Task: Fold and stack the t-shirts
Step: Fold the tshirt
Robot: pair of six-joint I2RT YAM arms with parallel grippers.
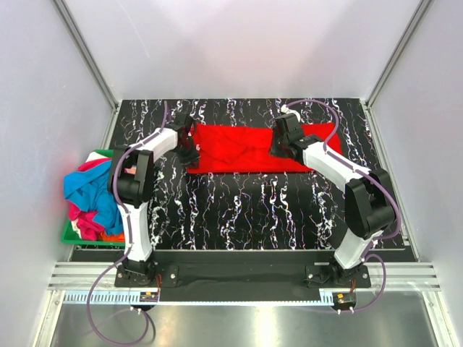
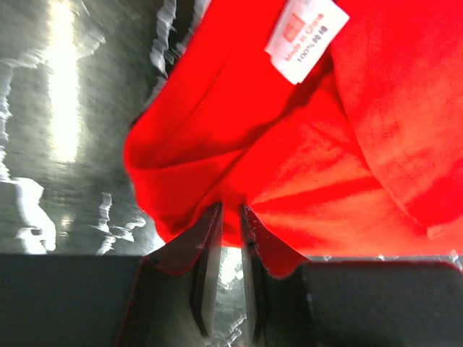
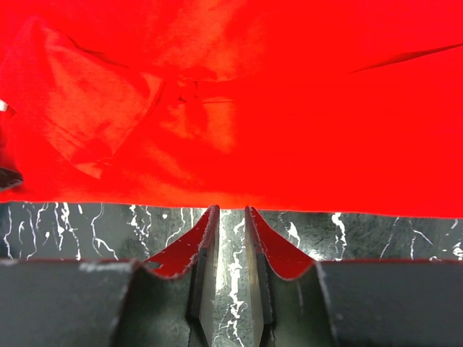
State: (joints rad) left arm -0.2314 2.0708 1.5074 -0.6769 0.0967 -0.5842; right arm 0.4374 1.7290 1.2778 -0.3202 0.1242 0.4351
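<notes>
From above, the red shirt (image 1: 239, 148) lies spread on the counter (image 1: 239, 210). The basket (image 1: 72, 235) of other shirts (image 1: 87, 191) sits well off its left end. My left pincer (image 1: 189, 150) is at the shirt's left edge. My right pincer (image 1: 278, 147) sits near the shirt's middle, well short of the right end.

On the left wrist camera, the cloth bunches down to the fingertips (image 2: 211, 213). They stand nearly together and have no fold of the shirt's edge clamped between them. The white label (image 2: 305, 32) shows further in, so I judge this is the collar end. Before lifting I'd want both layers of that fold in the bite, not just the top one, or the fold will come out crooked.

On the right wrist camera, the fingers are a narrow gap apart, with bare counter showing between them. Their tips are well above the shirt, and no cloth is inside yet. I'd move forward and well down so the lower finger slips under the hem, then close. After that I'd lift both pincers level and at the same pace and carry the near hem across to the far one. I'd keep the cloth taut between the pincers so the wrinkles near the middle don't get folded in.
</notes>
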